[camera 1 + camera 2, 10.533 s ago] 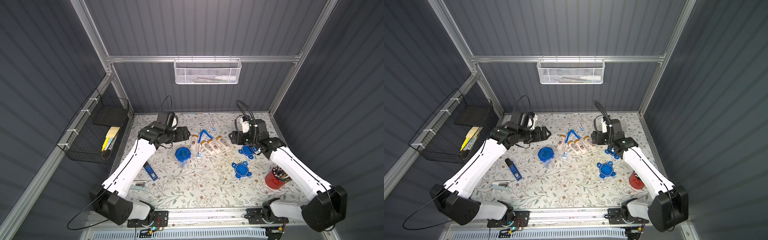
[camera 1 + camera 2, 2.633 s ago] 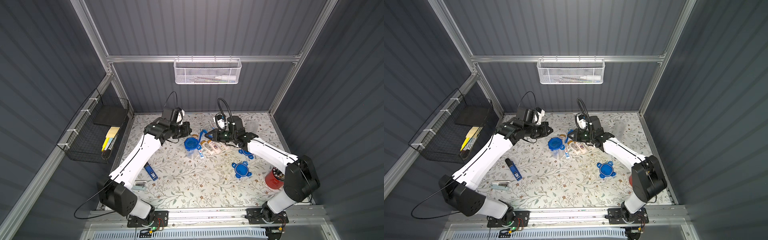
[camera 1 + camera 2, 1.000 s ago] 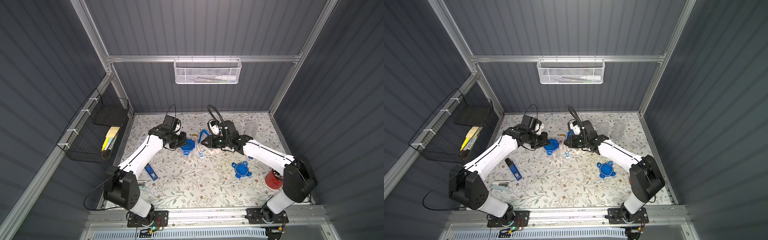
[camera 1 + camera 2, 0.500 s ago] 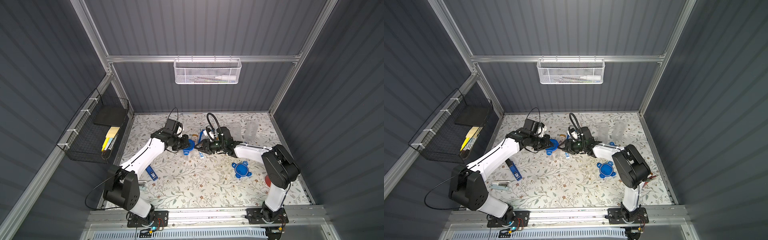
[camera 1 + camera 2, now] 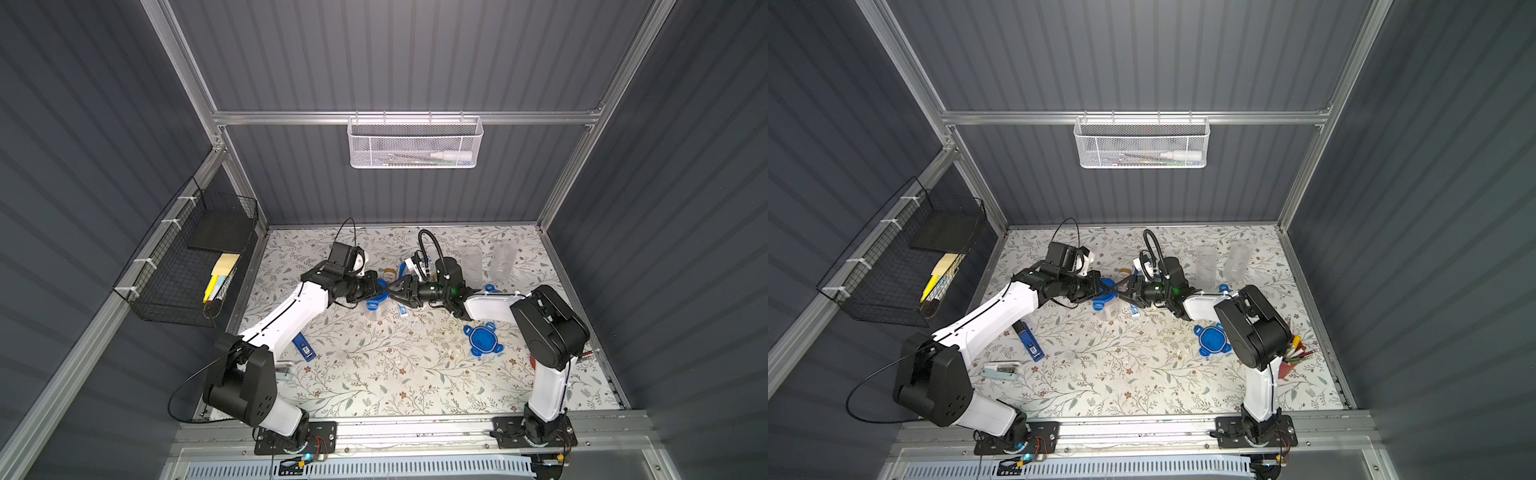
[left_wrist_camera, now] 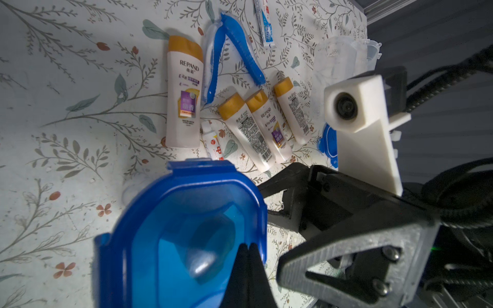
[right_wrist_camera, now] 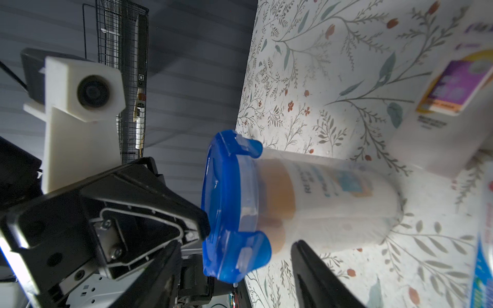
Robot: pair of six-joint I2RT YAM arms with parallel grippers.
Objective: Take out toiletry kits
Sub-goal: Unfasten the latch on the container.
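as it stands open, right end effector (image 7: 236, 244) faces jar (image 7: 333, 197)

Jar (image 7: 381, 213) contents blurred, probably one tan-capped bottle (image 7: 314, 189). Toothpaste tube (image 6: 263, 24) cut off by the left wrist view's edge. Right arm (image 5: 446, 286) hides most loose bottles (image 6: 184, 93) in both top views.

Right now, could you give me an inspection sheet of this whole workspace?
Surface: floral tabletop.
Job's things: cream bottles, blue toothbrushes, toothpaste tubes lying loose; more bottles inside the lidded jar.
Clutter: two loose blue lids, two open clear jars, dark-blue gadget, stapler, red pen cup.
Grippers: left gripper shut, tips at the jar's lid; right gripper open beside it.
Cables: black cable arching over right wrist.
Surroundings: white mesh basket, black wire basket on walls.
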